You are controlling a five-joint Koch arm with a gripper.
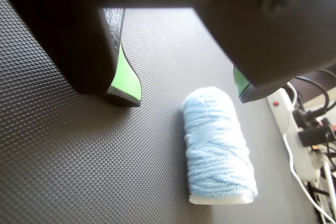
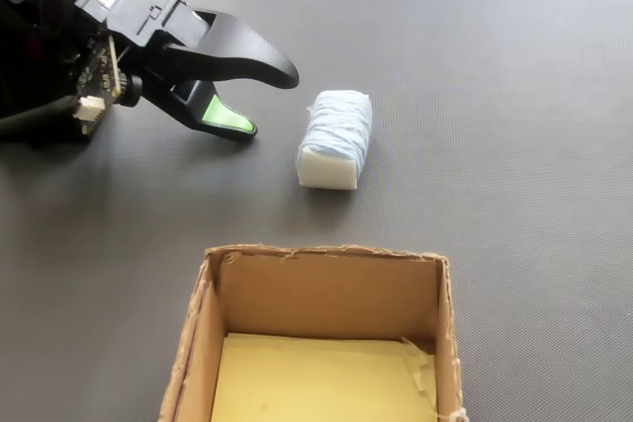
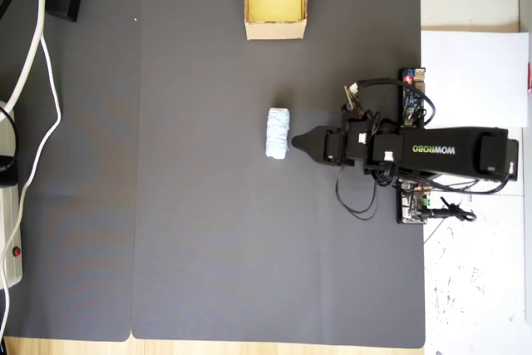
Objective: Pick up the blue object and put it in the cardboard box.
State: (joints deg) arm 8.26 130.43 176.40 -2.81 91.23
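- Gripper (image 1: 186, 95): black, green-padded jaws spread apart, holding nothing; fills the wrist view's top edge.
- Blue object (image 1: 219, 145): pale yarn-wound bundle, lying on the dark mat (image 1: 79, 156) at the gripper's 5 o'clock in the wrist view, not touching either jaw.
- Cardboard box (image 2: 198, 343): open-topped, yellow floor, at 6 o'clock from the bundle in the fixed view, well apart.

Bare mat (image 3: 208, 230) around blue object (image 3: 277, 133)
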